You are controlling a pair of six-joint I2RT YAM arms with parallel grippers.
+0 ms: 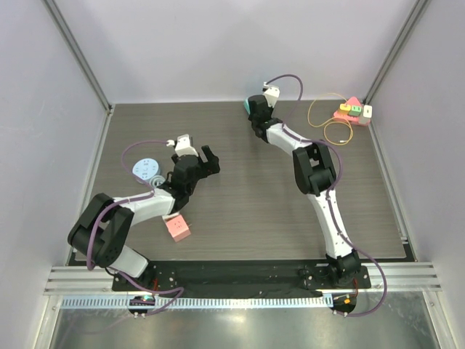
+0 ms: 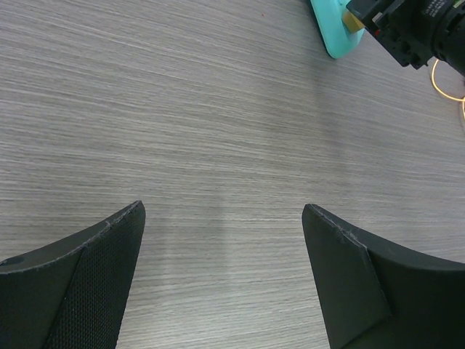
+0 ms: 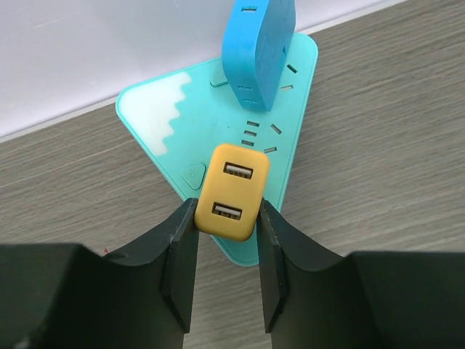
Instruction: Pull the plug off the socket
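Observation:
A teal triangular socket strip (image 3: 160,116) lies by the back wall; in the top view only its edge (image 1: 246,107) shows. A yellow two-port USB plug (image 3: 231,190) and a blue plug (image 3: 258,47) sit on it. My right gripper (image 3: 227,217) is shut on the yellow plug, a finger pressed on each side; in the top view it (image 1: 256,110) is over the strip. My left gripper (image 2: 221,218) is open and empty above bare table, left of centre in the top view (image 1: 197,156). The strip's corner (image 2: 336,33) shows far off in the left wrist view.
A pink block (image 1: 177,228) lies near the left arm. A light blue round disc (image 1: 147,169) lies at the left. A pink strip with plugs (image 1: 352,112) and a yellow cable (image 1: 328,116) lie at the back right. Walls enclose the table.

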